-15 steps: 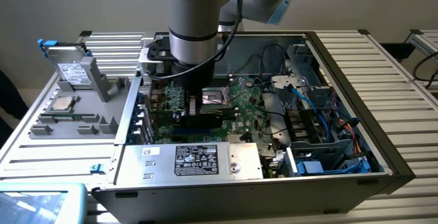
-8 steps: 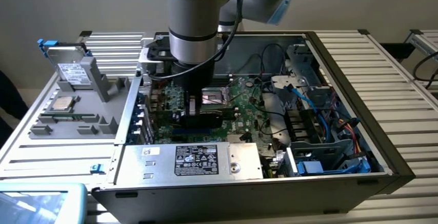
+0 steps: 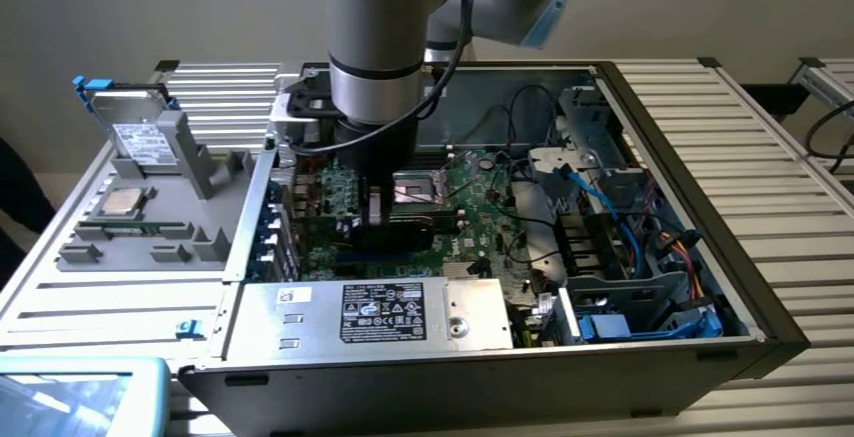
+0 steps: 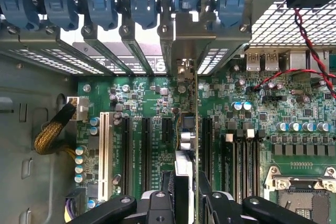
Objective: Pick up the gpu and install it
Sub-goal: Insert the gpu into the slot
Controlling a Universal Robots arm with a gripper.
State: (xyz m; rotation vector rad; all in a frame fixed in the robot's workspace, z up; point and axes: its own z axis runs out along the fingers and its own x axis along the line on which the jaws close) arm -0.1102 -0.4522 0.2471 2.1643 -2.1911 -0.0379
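Your hand (image 4: 185,203) is clamped on the gpu (image 4: 184,163), holding it upright and edge-down over the motherboard (image 4: 252,129), apparently to line it up with a slot.

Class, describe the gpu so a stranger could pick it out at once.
Look into the open computer case, above its green motherboard. Clamped in the tool is the gpu, a thin card standing edge-on among black slots. Unlike those bare slots, it ends in a silver bracket at the case wall.
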